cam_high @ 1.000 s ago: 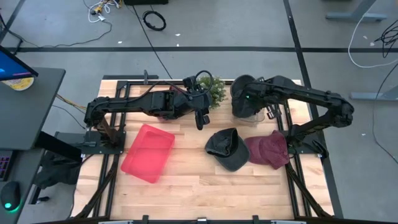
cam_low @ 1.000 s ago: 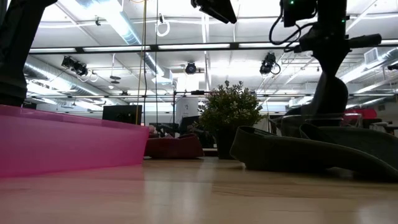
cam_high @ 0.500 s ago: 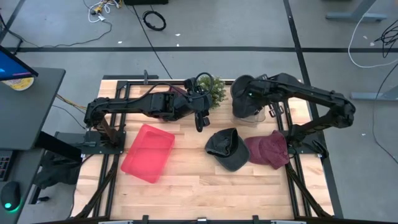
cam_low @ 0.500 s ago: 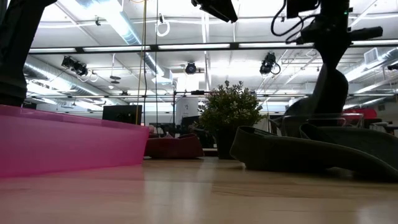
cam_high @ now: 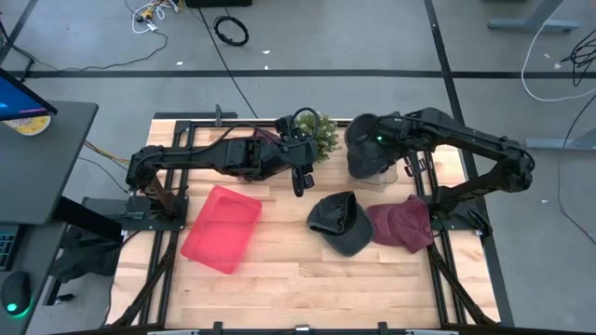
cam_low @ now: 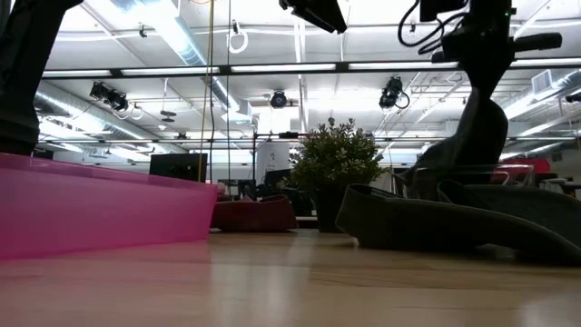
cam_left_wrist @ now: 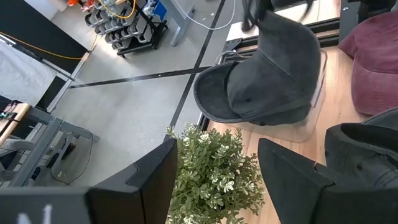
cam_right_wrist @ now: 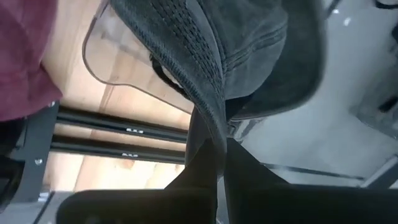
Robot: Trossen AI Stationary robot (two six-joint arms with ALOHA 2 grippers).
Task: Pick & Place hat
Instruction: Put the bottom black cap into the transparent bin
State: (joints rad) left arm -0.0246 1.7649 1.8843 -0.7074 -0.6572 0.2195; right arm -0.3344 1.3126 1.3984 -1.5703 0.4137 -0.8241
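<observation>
My right pincer (cam_right_wrist: pixel 214 146) is pinched on the grey hat (cam_high: pixel 366 154), holding it over the clear tray (cam_left_wrist: pixel 314 93) at the table's far right. The pink bin (cam_high: pixel 222 226) at the near left looks empty. My left pincer (cam_high: pixel 300 179) hangs spread by the plant (cam_high: pixel 321 135), gripping nothing. Two more hats lie near right.

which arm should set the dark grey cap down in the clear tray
The right. Its fingers are already pinched shut on the dark grey cap, holding it over the clear tray at the table's back. The left gripper hangs open and empty near the plant.
</observation>
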